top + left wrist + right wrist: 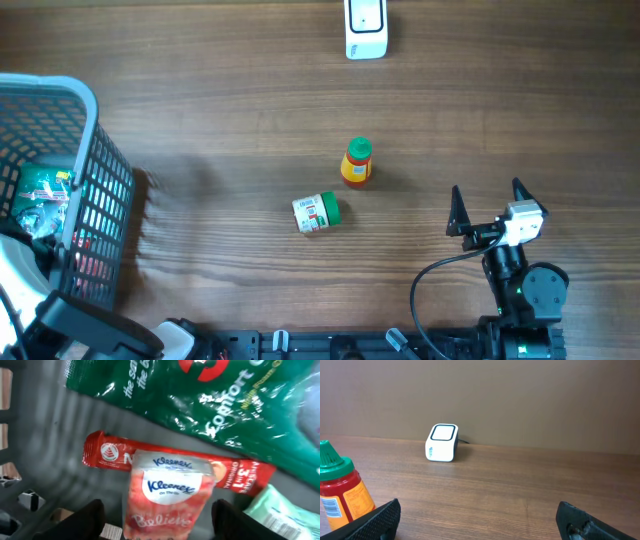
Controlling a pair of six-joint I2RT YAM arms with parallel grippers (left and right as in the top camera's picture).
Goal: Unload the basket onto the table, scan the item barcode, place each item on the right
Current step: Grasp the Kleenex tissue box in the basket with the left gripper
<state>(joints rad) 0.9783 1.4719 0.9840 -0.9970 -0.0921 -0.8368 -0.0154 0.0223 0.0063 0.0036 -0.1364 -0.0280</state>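
Across wood-grain table point(520, 490), white scanner point(442, 442), brown wall point(520, 400) behind

The overhead camera looked straight down on the table point(220, 110). The left wrist camera hung close inside the basket point(40, 445). The right wrist camera sat low, facing the distant scanner point(442, 442), also seen from overhead.

You see a brown wood-grain desk point(200, 130), a white scanner point(366, 28), an orange bottle point(356, 165) capped green, a grey basket point(50, 84), a pink-and-white tissue pack point(167, 495).
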